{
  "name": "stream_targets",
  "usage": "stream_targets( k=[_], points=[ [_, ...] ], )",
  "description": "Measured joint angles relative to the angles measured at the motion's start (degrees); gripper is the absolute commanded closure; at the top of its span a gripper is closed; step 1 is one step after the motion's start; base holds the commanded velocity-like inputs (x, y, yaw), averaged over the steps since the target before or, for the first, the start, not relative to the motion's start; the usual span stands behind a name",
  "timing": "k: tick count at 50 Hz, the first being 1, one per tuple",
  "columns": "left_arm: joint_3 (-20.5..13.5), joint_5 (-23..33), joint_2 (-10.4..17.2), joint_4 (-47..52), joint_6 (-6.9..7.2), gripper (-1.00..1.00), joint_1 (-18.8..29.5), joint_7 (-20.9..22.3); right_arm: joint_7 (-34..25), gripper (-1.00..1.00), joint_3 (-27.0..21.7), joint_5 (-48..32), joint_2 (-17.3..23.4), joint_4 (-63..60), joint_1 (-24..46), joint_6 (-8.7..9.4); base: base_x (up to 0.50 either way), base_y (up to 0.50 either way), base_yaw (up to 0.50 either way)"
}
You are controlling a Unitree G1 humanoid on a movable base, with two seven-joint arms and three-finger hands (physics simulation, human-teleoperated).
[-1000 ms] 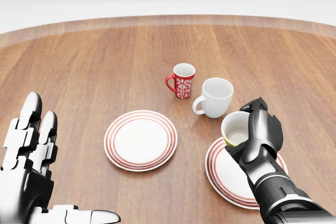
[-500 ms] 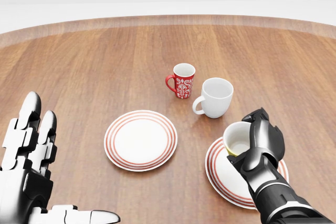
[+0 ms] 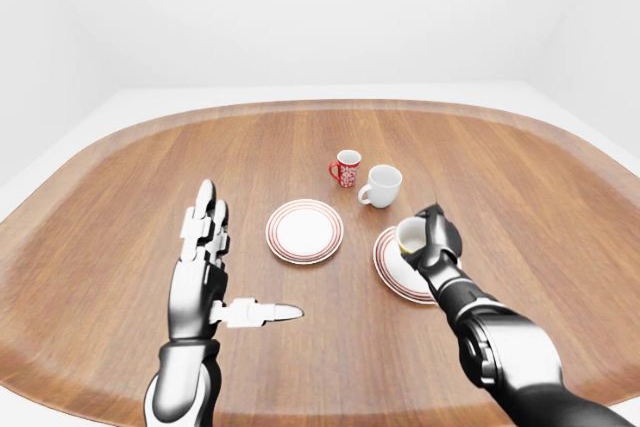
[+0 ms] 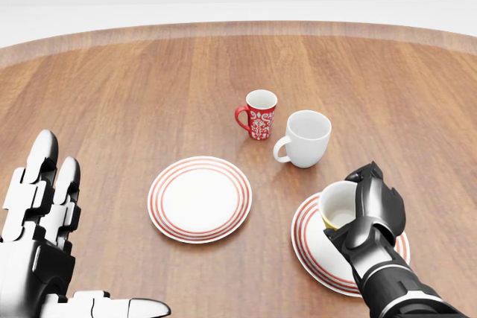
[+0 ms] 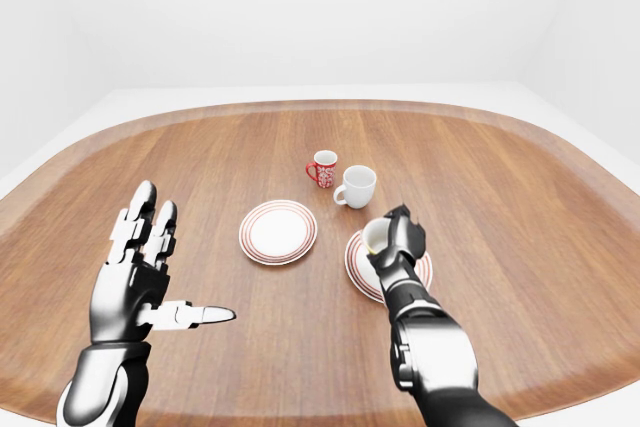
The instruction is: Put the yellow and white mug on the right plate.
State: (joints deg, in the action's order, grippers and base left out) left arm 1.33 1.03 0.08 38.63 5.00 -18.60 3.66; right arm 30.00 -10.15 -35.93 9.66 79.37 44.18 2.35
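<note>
As the right hand (image 4: 365, 210) sinks from its position of a second ago, we see the yellow and white mug (image 4: 339, 204) carried lower, toward the bottom of the head view, and now over the upper part of the right plate (image 4: 317, 251). We judge the transport nearly complete; only the set-down and release remain. Whether the mug's base already touches the plate we cannot tell, since the hand hides it. The right fingers (image 4: 380, 202) are wrapped round the mug's far side, holding it with its mouth tilted toward the view's left. The left hand (image 3: 205, 272) rests spread and empty at the left, unchanged. The red mug (image 4: 258, 115), white mug (image 4: 305, 138) and left plate (image 4: 199, 198) stand untouched.
</note>
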Motion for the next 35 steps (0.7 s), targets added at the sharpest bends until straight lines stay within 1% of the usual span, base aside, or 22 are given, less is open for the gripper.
stream_targets(
  k=[19,22,27,35],
  points=[
    [-0.10,0.01,-0.05,-0.37,0.00,-1.00,0.07,0.08,0.00,1.00,-0.32,-0.10,-0.08,0.05,-0.28,0.91,0.00,0.00,0.00],
    [-0.09,0.01,-0.05,-0.32,0.00,-1.00,0.04,0.07,0.00,1.00,-0.35,-0.12,-0.11,0.04,-0.30,1.27,0.00,0.00,0.00],
    [-0.15,-0.04,-0.04,-0.28,0.00,-1.00,-0.03,0.11,0.00,1.00,-0.34,-0.40,-0.16,0.08,-0.44,2.65,0.00,0.00,0.00],
    [-0.19,-0.06,-0.06,-0.31,0.00,-1.00,-0.06,0.16,0.00,1.00,-0.42,-0.79,-0.19,0.14,-0.61,2.65,0.00,0.00,0.00]
  ],
)
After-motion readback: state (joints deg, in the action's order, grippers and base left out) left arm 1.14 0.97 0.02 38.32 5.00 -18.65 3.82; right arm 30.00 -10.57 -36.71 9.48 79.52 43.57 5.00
